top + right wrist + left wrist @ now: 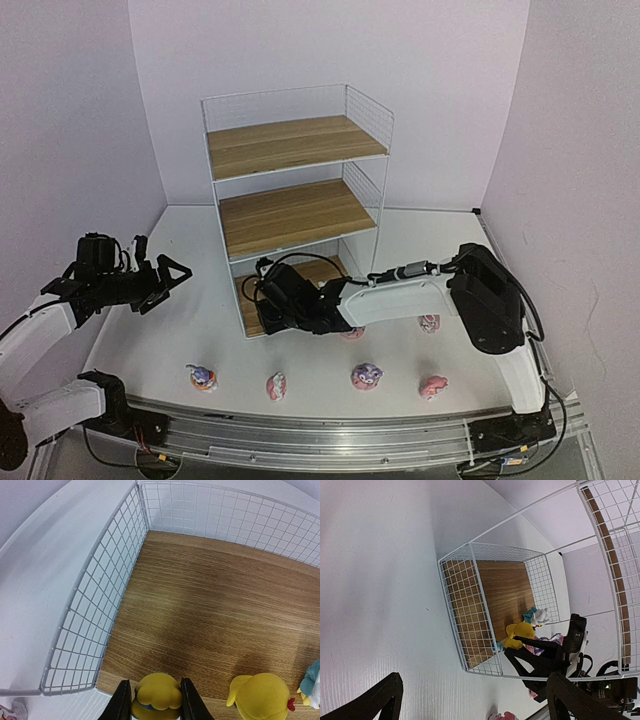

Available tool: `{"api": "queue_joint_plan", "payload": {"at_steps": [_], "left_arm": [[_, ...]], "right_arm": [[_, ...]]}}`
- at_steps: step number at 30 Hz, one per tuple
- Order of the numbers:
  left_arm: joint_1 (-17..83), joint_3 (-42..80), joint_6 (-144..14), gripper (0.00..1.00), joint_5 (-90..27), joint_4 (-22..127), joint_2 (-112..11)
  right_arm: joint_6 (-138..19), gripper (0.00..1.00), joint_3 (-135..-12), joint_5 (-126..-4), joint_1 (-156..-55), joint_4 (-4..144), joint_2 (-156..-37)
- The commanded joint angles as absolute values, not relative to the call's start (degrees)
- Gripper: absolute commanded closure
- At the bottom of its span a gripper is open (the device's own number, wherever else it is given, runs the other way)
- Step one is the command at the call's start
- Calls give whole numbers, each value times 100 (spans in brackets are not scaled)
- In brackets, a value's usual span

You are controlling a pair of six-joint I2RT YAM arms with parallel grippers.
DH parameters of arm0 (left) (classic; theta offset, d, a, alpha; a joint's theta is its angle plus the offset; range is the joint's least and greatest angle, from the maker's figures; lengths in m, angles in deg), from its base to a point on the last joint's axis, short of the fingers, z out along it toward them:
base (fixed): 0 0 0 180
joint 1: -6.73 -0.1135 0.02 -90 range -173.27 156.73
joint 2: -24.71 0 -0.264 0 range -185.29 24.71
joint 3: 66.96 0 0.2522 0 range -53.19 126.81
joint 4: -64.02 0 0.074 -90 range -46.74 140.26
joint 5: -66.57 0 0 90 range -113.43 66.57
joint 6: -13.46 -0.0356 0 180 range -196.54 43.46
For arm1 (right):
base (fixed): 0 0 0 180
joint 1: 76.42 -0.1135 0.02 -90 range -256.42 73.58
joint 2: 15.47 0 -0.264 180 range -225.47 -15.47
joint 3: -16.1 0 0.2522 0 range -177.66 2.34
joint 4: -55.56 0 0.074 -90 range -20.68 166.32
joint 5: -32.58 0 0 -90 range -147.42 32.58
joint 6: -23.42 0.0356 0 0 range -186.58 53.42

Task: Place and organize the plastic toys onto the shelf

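Observation:
The shelf point(290, 145) stands at the table's middle, its upper two boards bare. My right gripper point(265, 298) reaches into the bottom tier's front left corner. In the right wrist view the right gripper point(155, 682) is shut on a small yellow toy point(157, 696) low over the bottom board point(200, 605). A second yellow toy point(261, 696) and a white-and-teal one point(312, 682) stand to its right. The left wrist view shows the held toy point(512, 643) by the grid wall. Several pink and purple toys point(366, 376) lie along the table's front. My left gripper point(165, 280) hangs open and empty, left of the shelf.
White wire-grid walls point(100, 605) close the bottom tier's left side and back. Two more toys point(429, 322) lie under the right arm's forearm. A metal rail point(330, 430) runs along the near edge. Pale walls enclose the table on three sides.

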State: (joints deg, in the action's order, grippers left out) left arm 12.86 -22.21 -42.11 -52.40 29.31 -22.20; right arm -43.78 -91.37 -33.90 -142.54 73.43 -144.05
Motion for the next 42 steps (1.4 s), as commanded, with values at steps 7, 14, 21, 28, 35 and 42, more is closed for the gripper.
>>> {"api": "queue_joint_plan", "payload": {"at_steps": [7, 14, 21, 28, 35, 42], "left_arm": [[1315, -2245, -4303, 0, -5311, 3078, -2209], [1313, -2250, -4303, 0, -5322, 3094, -2214], [1311, -2254, -4313, 0, -5334, 3112, -2223], [1315, -2251, -4325, 0, -5350, 3119, -2266], [1313, -2250, -4330, 0, -5355, 3131, -2267], [1315, -2252, -4328, 0, -5370, 3120, -2245]], "right_arm": [[-4434, 85, -9464, -3367, -14233, 7127, -14640], [-4423, 84, -9506, -3317, -14235, 7102, -14705], [-4419, 80, -9563, -3284, -14228, 7100, -14802], [-4382, 77, -9567, -3313, -14228, 7093, -14811], [-4293, 65, -9521, -3299, -14227, 7097, -14796], [-4246, 50, -9451, -3273, -14225, 7095, -14709]]}}
